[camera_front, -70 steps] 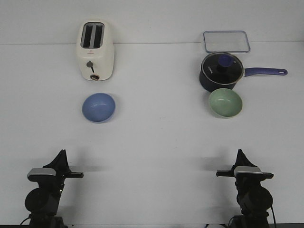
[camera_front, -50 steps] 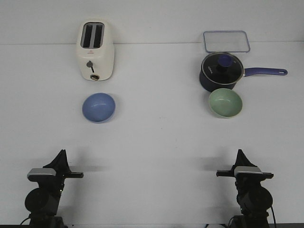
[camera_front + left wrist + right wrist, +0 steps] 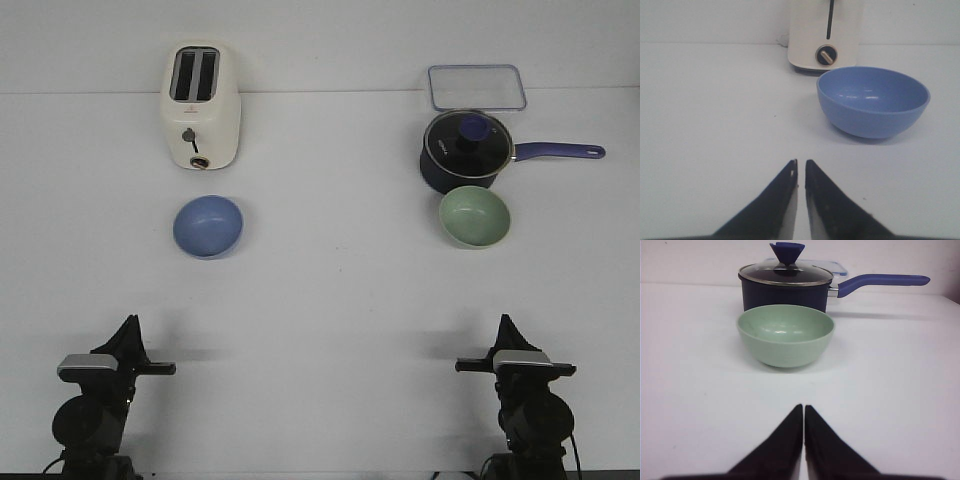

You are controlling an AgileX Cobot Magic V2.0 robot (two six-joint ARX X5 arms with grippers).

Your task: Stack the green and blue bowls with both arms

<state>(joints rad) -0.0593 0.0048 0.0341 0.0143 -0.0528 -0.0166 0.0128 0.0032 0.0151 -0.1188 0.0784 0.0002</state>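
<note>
The periwinkle blue bowl (image 3: 208, 226) sits upright on the white table at the left, in front of the toaster; it also shows in the left wrist view (image 3: 872, 101). The pale green bowl (image 3: 475, 216) sits upright at the right, just in front of the navy saucepan; it also shows in the right wrist view (image 3: 785, 335). My left gripper (image 3: 128, 330) is shut and empty near the table's front edge, well short of the blue bowl (image 3: 801, 162). My right gripper (image 3: 505, 326) is shut and empty, well short of the green bowl (image 3: 804, 407).
A cream toaster (image 3: 201, 106) stands at the back left. A dark navy lidded saucepan (image 3: 466, 151) with a long handle pointing right stands at the back right, touching or nearly touching the green bowl. A clear lidded container (image 3: 477, 87) lies behind it.
</note>
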